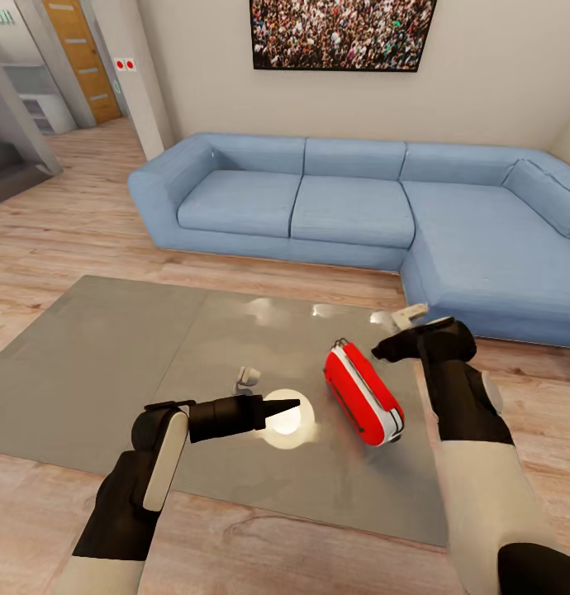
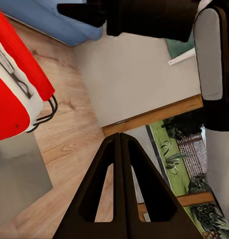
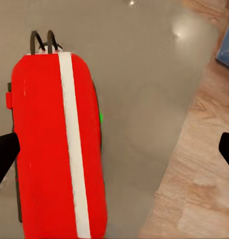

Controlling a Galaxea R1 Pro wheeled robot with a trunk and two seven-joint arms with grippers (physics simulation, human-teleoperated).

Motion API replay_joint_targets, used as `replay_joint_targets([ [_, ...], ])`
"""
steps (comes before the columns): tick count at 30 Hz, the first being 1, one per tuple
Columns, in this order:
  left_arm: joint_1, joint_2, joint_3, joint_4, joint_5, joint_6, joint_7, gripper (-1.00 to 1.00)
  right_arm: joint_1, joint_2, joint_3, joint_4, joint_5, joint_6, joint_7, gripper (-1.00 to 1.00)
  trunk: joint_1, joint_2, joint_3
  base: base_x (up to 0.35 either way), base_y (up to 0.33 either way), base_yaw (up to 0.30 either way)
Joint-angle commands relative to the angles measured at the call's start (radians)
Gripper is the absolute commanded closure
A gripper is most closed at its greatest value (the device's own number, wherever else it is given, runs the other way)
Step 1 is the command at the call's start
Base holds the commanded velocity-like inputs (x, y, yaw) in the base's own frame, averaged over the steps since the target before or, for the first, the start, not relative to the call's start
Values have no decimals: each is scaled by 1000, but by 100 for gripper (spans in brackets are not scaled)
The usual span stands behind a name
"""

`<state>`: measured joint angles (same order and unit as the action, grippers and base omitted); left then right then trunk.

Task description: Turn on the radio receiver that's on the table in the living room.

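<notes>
Arms: left gripper (image 1: 289, 405) hangs over the near middle of the table (image 1: 87, 364), pointing right; right gripper (image 1: 401, 329) hangs just beyond the radio's far right side.
Surroundings: blue sofa (image 1: 351, 207) stands beyond the table on wood floor (image 1: 62, 223); crowd photo (image 1: 343, 33) hangs on the far wall. 1 bright lamp glare lies on the glossy top beside the left fingertips. Nothing stands between either gripper and the radio.
Radio: radio (image 1: 363, 394) lies on the table's right part, long axis running near-right to far-left, wire handle at the far end, white band along it.
Left jaws: pressed together, empty.
Right jaws: spread wide, empty, touching nothing; radio (image 3: 57, 149) sits between the fingertips in the wrist view.
</notes>
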<state>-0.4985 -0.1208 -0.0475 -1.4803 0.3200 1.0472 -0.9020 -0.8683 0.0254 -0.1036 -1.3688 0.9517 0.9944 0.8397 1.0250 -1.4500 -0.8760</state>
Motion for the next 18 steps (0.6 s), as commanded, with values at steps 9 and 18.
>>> replay_joint_targets([
  [9,0,0,0,0,-1,0,0,100,0,-230,16,-169,7,53,346,-100,0,0,0,0,0,0],
  [18,0,1,0,0,0,0,0,100,0,-342,19,-178,6,53,410,-100,0,0,0,0,0,0],
])
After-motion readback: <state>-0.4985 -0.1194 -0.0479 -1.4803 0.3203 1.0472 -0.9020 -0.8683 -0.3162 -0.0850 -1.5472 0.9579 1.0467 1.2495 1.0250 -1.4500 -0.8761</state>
